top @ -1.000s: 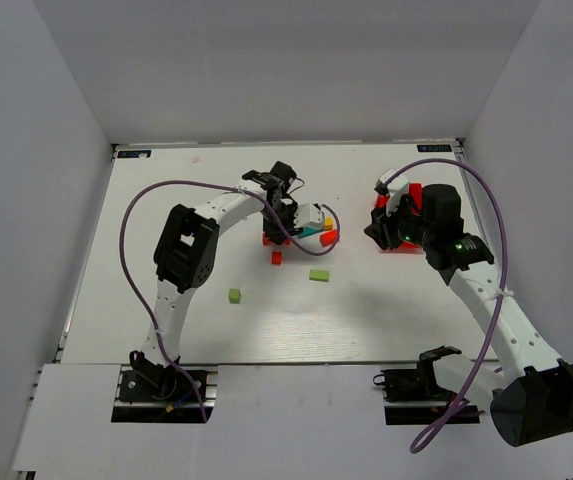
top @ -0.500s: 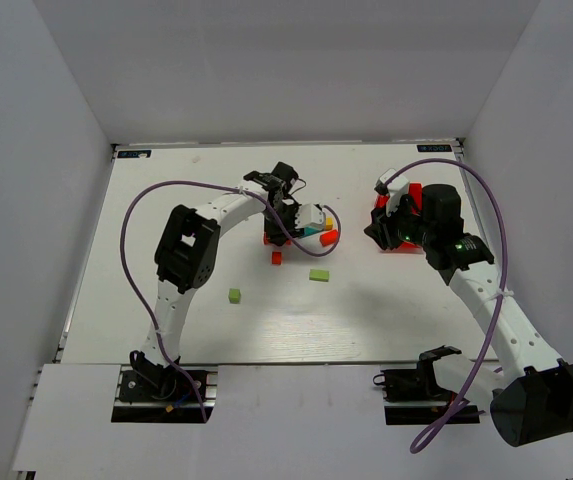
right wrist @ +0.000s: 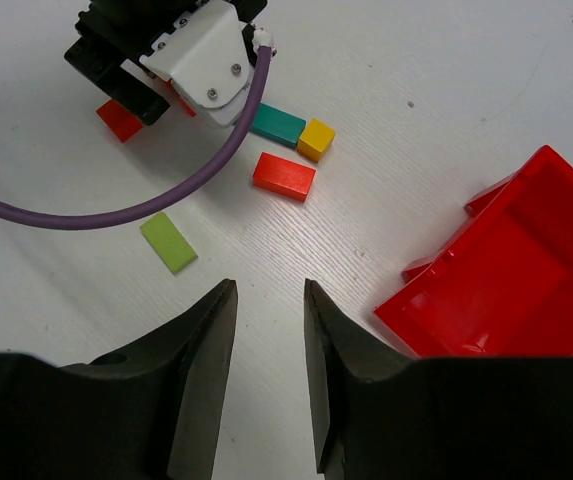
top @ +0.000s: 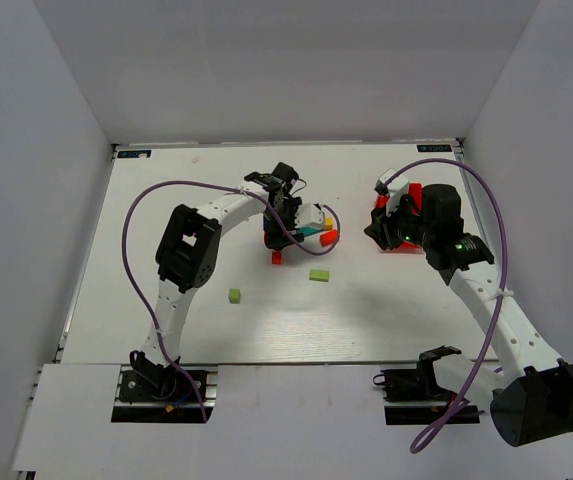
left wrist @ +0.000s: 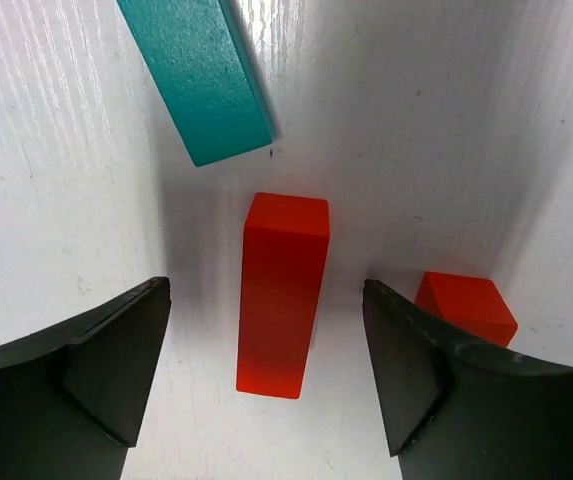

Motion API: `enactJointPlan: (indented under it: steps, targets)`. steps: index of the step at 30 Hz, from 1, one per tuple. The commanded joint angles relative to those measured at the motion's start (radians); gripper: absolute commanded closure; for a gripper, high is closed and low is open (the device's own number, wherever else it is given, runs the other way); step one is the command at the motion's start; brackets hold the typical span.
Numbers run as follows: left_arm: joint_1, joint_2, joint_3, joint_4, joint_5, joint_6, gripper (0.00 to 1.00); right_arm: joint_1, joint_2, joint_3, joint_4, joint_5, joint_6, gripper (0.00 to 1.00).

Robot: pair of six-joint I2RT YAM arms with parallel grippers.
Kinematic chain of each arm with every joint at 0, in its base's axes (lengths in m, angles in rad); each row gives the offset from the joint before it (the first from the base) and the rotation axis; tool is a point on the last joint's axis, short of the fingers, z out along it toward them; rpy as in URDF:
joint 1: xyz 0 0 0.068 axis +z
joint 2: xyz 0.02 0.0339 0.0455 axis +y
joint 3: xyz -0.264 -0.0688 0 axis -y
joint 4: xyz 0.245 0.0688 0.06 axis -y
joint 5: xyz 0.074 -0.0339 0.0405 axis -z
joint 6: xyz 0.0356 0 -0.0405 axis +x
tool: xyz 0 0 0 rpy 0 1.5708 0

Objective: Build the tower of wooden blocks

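Over the white table (top: 386, 310) our left fingers (left wrist: 86, 370) stand spread astride a red bar (left wrist: 283, 290) lying mid-table; our right fingers (right wrist: 196, 380) hover slightly parted, empty, near the red tray (right wrist: 526, 260).

On the white table (top: 166, 320), the left arm (top: 216, 210) reaches toward the far edge above a teal bar (top: 310, 232), yellow cube (top: 328, 225) and red block (top: 328, 238), while a lime-green bar (top: 319, 274) and lime-green cube (top: 234, 295) lie apart, closer to the near edge.
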State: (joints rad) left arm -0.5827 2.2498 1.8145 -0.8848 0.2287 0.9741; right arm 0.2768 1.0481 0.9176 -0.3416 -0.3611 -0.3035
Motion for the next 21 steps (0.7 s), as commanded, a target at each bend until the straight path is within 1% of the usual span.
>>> enactJointPlan:
  steps: [1, 2, 3, 9, 13, 16, 19, 20, 21]
  targets:
    - [-0.005, -0.045, -0.001, 0.007, 0.015, 0.002, 0.12, -0.002, -0.019, -0.013, 0.018, 0.001, -0.008, 0.61]
    - [-0.005, -0.064, -0.001, 0.018, 0.027, -0.008, 0.08, -0.002, -0.017, -0.013, 0.021, -0.004, -0.006, 0.61]
    - [-0.005, -0.074, -0.001, 0.018, 0.027, -0.008, 0.0, -0.004, -0.017, -0.013, 0.021, -0.001, -0.009, 0.61]
    - [-0.005, -0.171, -0.023, 0.049, 0.047, -0.017, 0.0, -0.002, -0.022, -0.014, 0.035, -0.002, -0.008, 0.61]
    - [-0.005, -0.239, -0.067, 0.085, 0.057, -0.017, 0.0, -0.002, -0.025, -0.016, 0.019, -0.001, -0.006, 0.61]
    - [-0.005, -0.32, -0.118, 0.11, 0.069, -0.026, 0.0, -0.001, -0.025, -0.016, 0.018, -0.001, -0.006, 0.61]
    - [0.004, -0.418, -0.17, 0.15, 0.119, -0.041, 0.0, -0.002, -0.025, -0.016, 0.018, -0.001, -0.003, 0.61]
    - [0.014, -0.449, -0.188, 0.17, 0.12, -0.064, 0.0, -0.002, -0.025, -0.014, 0.018, -0.001, -0.009, 0.57]
    - [0.014, -0.479, -0.211, 0.232, 0.12, -0.101, 0.0, -0.004, -0.025, -0.016, 0.015, -0.006, -0.013, 0.4]
